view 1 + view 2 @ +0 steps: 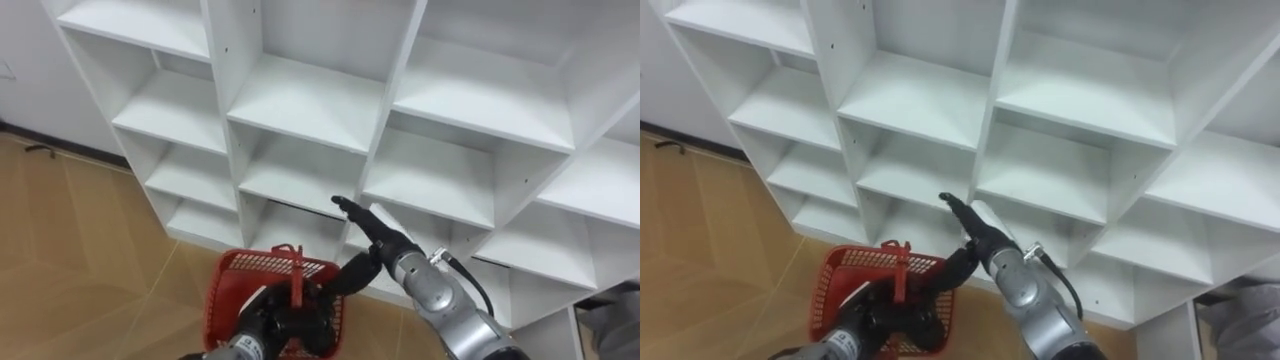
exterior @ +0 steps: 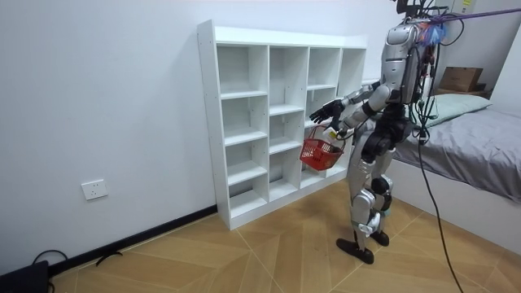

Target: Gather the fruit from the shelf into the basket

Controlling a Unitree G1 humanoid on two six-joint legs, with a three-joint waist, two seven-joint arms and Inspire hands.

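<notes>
Basket (image 1: 228,285), red mesh, hangs low in front of the closet (image 1: 310,100), the left hand (image 1: 275,322) gripping its upright handle (image 1: 297,272) with curled fingers. Just right of it the right hand (image 1: 372,236) points toward a lower shelf, fingers straight, holding nothing. The robot stands facing the closet, a bed (image 2: 480,138) behind it.

White cubby closet (image 1: 310,100) stands on wooden floor (image 1: 70,230).

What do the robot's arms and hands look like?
Both forearms are smooth, silver-grey metal cylinders. The right hand and the left hand are black with slim fingers. A thin black cable loops beside the right wrist.
</notes>
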